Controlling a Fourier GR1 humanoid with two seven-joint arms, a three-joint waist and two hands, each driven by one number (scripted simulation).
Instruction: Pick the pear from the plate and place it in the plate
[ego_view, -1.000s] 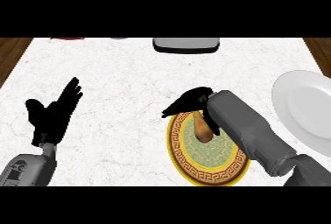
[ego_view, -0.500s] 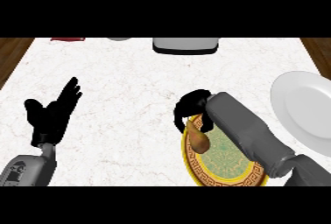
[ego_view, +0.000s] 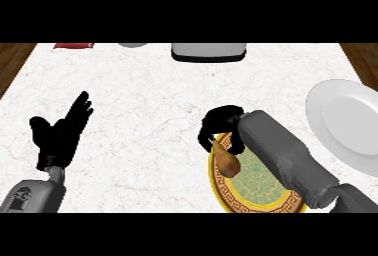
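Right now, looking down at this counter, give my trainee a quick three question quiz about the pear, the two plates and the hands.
1. True or false: the pear lies on the white plate.
2. Which hand is curled at the pear? A) left hand B) right hand
3. Fill in: the open left hand rests above the counter at the view's ____ side.

Key:
1. False. The pear is over the patterned plate, at its upper left rim; the white plate at the right edge holds nothing.
2. B. Its fingers curl round the pear's top.
3. Left, fingers up, away from both plates.
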